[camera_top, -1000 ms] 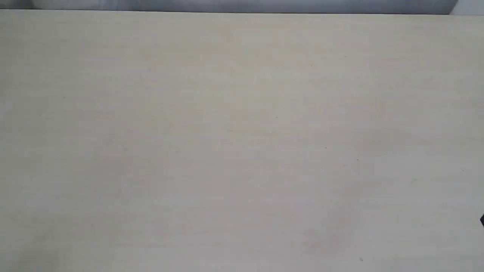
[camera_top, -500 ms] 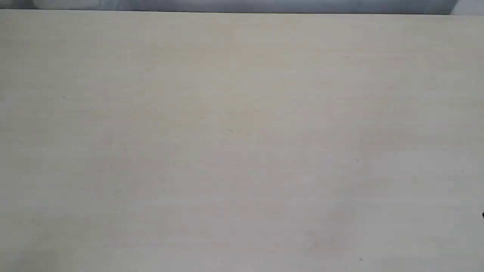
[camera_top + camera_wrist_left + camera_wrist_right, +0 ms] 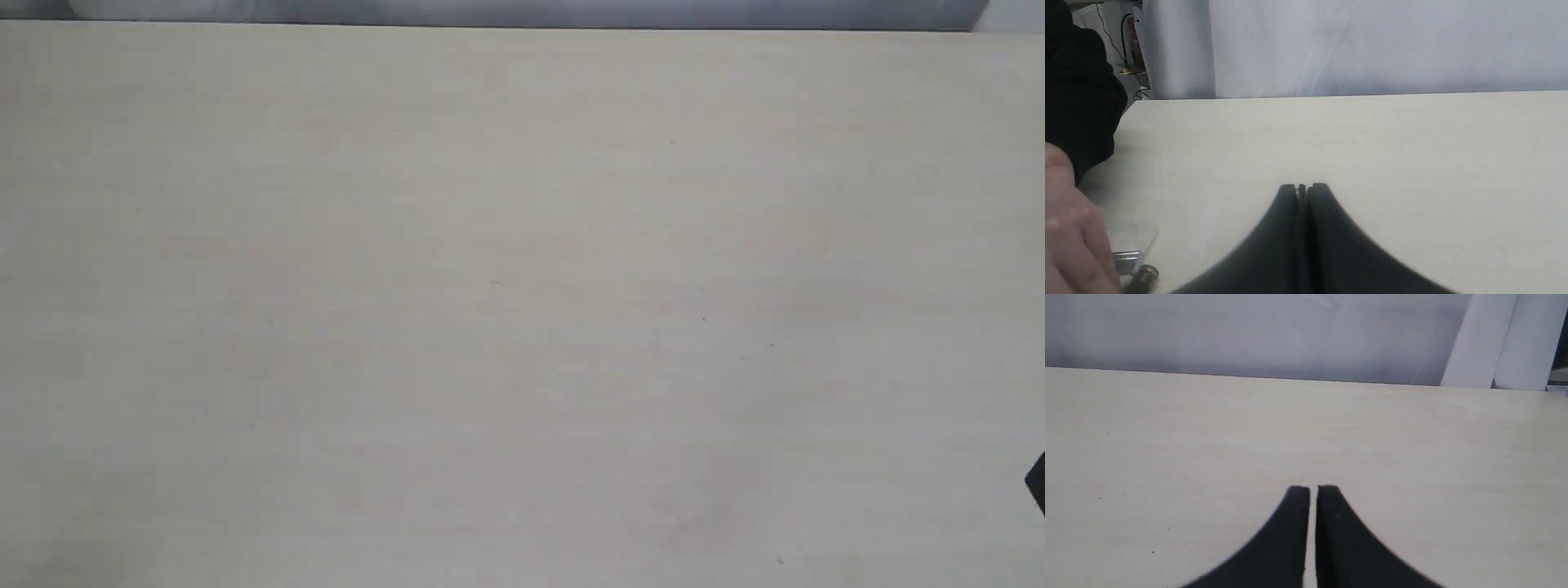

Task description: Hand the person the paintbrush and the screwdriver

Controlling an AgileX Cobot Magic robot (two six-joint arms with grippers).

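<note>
The left pincer [image 3: 1302, 188] has its black fingers pressed together with nothing between them. The right pincer [image 3: 1313, 489] is all but closed too, a thin slit between its fingers, holding nothing. Both point across the pale worktop [image 3: 1372, 143]. In the left wrist view the person's hand [image 3: 1065, 228], with a dark sleeve [image 3: 1077, 81], hides part of the paintbrush [image 3: 1126, 260], whose silver ferrule shows; the screwdriver [image 3: 1145, 275] lies just beside the ferrule. In the exterior view a dark sliver [image 3: 1037, 482] sits at the frame's lower right edge
</note>
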